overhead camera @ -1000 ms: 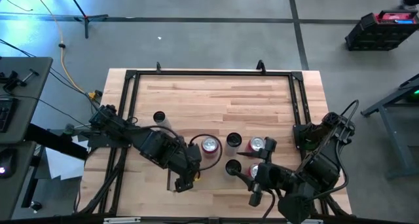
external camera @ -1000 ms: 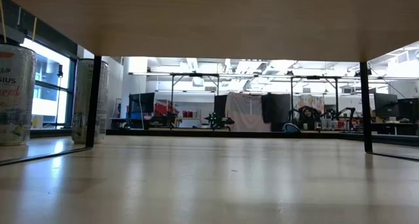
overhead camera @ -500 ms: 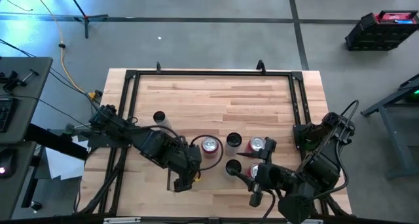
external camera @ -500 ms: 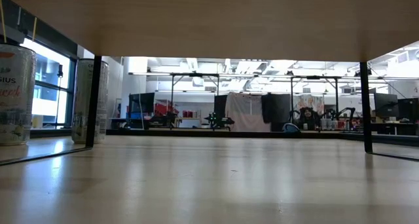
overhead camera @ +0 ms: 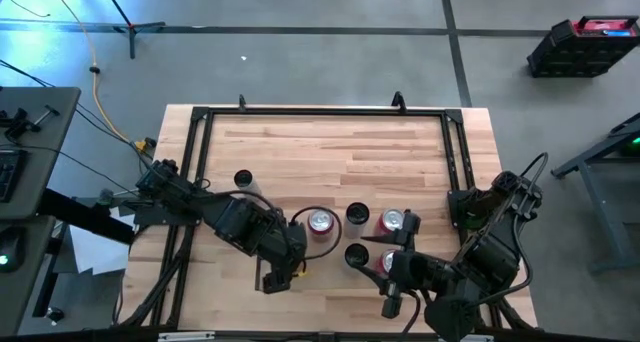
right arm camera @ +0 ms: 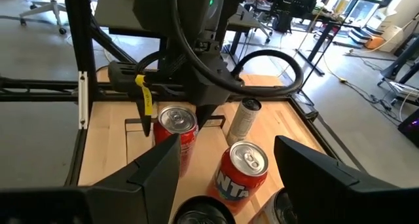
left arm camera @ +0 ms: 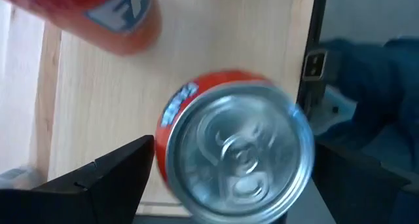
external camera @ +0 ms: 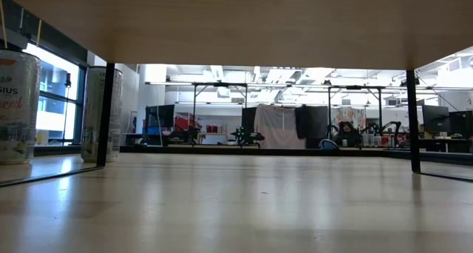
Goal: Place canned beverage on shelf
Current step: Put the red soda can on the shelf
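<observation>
Apparently the placing step is at its close: a red canned beverage (overhead camera: 320,222) stands upright toward the desk's (overhead camera: 330,152) near edge, roughly midway between its left and right edges. In the left wrist view it rests on the pale-wood shelf (left arm camera: 105,112), close to the dark rail (left arm camera: 321,27) on the near long side.

The left end effector (left arm camera: 234,149) is over this can. Whether it is clenched on the can or released cannot be told. If the can is indeed seated, the next move calls for moving the fingers away, clear of the can and the second red can (left arm camera: 118,18) just beyond it.

The right end effector (right arm camera: 227,142) waits near the desk's near right corner, its fingers partly open and grasping nothing, with more cans grouped in front of it.

Little writing is legible. The nearest red can (right arm camera: 242,168) in the right wrist view shows white letters "NTA". A pale can (external camera: 16,105) in the low view bears part of a word, "SIUS". The blue-and-white mark on the can under the left end effector is too blurred to read.
</observation>
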Controlling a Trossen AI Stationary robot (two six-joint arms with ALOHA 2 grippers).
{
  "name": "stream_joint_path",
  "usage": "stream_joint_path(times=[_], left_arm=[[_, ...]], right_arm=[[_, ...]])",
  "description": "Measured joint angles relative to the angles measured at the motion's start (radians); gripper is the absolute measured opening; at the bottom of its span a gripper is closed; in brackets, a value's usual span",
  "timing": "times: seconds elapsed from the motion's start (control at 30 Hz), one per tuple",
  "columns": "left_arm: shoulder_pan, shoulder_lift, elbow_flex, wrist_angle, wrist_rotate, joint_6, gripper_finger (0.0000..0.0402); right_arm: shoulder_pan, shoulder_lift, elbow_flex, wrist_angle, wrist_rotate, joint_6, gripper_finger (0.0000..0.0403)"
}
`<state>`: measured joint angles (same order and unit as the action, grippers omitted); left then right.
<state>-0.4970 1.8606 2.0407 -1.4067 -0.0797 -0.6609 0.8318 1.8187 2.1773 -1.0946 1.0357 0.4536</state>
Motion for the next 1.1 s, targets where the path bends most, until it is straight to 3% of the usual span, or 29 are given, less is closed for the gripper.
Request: stream_joint_path(times=[0.27, 0.47, 0.83, 1.1], left_arm=[[-0.046, -0.012, 0.000, -0.131, -0.011, 0.106, 0.0378], [-0.079, -0.015, -0.013, -0.165, -0.183, 0.208, 0.0378], [-0.082, -0.011, -0.072, -0.164, -0.271, 0.264, 0.0378], [-0.103, -0.011, -0.072, -0.105, -0.180, 0.245, 0.0378]], right_arm=[[0.000, 0.000, 0.000, -0.001, -0.007, 0.017, 0.0231], [0.000, 0.000, 0.000, -0.001, -0.014, 0.017, 0.0231], [0.000, 0.000, 0.000, -0.001, -0.076, 0.018, 0.0231], [0.007, 0.000, 0.000, -0.012, -0.076, 0.018, 0.0231]])
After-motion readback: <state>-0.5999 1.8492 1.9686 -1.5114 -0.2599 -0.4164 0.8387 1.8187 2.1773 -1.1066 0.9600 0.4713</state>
